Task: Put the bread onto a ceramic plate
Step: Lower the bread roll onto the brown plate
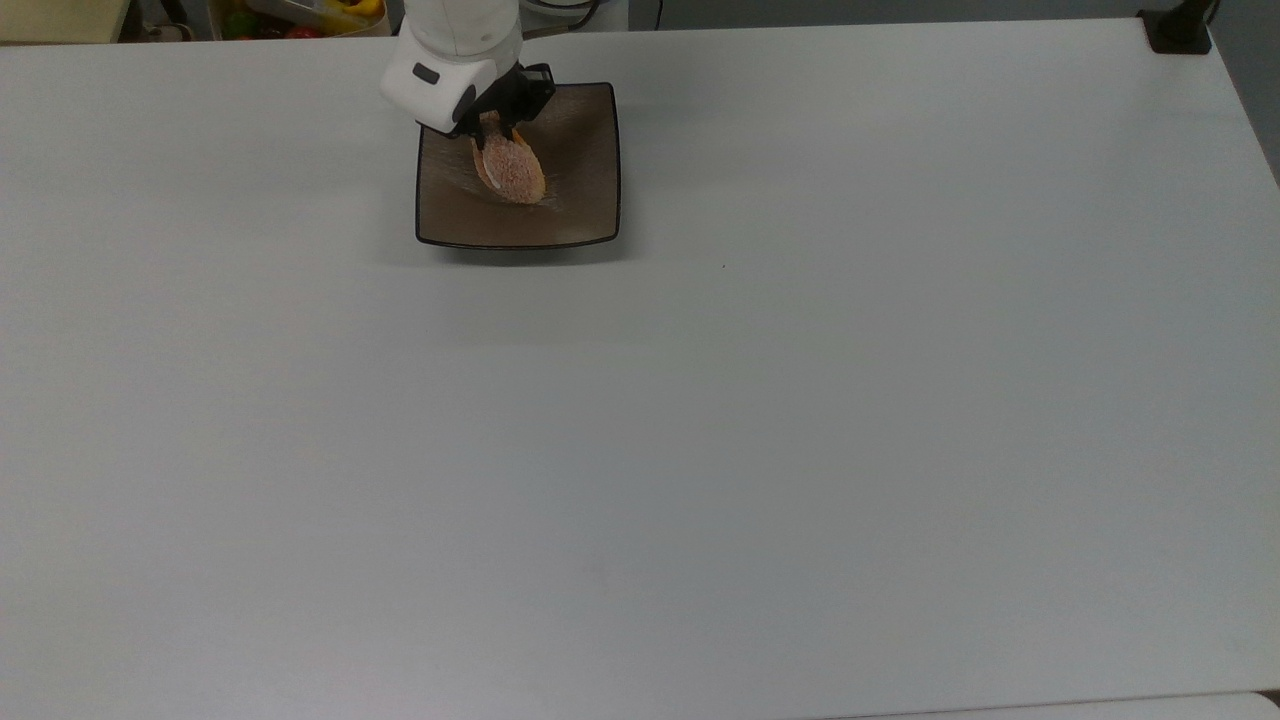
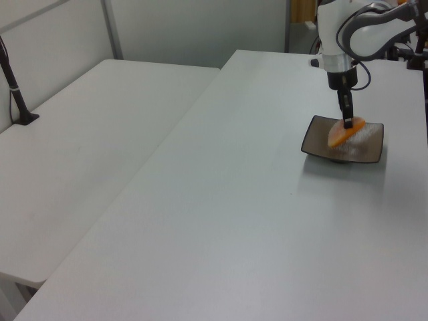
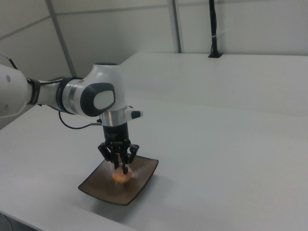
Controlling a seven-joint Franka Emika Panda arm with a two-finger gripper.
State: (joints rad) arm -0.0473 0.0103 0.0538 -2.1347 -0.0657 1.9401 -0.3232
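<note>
No writing or brand mark can be read on any surface in these views. The white Panda arm [image 3: 91, 98] is bent at the elbow, with its wrist turned straight down over the ceramic plate [image 1: 580, 205]. The gripper [image 3: 122, 166] is pointed vertically downward and is closed on the upper edge of the bread [image 1: 512, 172], so that the bun is held on edge and tilted. In the left view the bread's [image 2: 344, 132] lower end is seen low over the plate's [image 2: 368, 150] middle; whether it touches the surface cannot be told. In the right view the bread [image 3: 121, 177] is seen inside the plate's [image 3: 139, 185] raised rim. The square brown plate is set on the white bench [image 1: 700, 450], near the far edge in the top view's upper left. A black post [image 3: 212, 29] is mounted on a second bench behind.
</note>
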